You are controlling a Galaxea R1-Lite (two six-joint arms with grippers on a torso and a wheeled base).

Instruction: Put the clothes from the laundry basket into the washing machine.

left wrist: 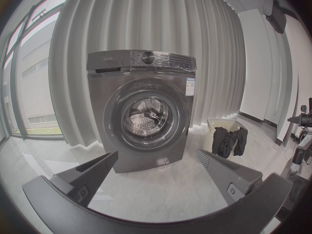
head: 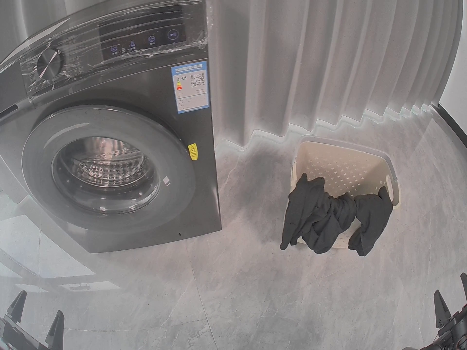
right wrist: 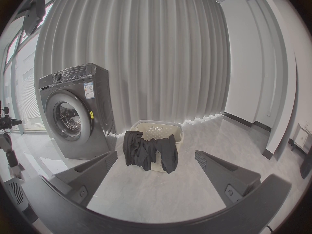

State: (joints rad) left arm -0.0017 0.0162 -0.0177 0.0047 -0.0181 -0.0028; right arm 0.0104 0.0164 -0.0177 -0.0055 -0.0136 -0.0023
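Note:
A dark grey front-loading washing machine [head: 116, 122] stands on the left, its round glass door [head: 104, 173] closed. To its right a cream laundry basket [head: 343, 168] sits on the floor with black clothes [head: 331, 215] draped over its near rim. My left gripper [head: 36, 314] is low at the near left, open and empty, far from the machine. My right gripper [head: 452, 297] is low at the near right, open and empty, well short of the basket. The left wrist view faces the machine [left wrist: 143, 108]; the right wrist view faces the basket [right wrist: 162, 132] and clothes [right wrist: 149, 150].
White pleated curtains [head: 316, 49] hang behind the machine and basket. Pale marble-pattern floor [head: 253, 292] lies open between me and both. A dark skirting line [head: 452, 122] runs along the wall at the far right.

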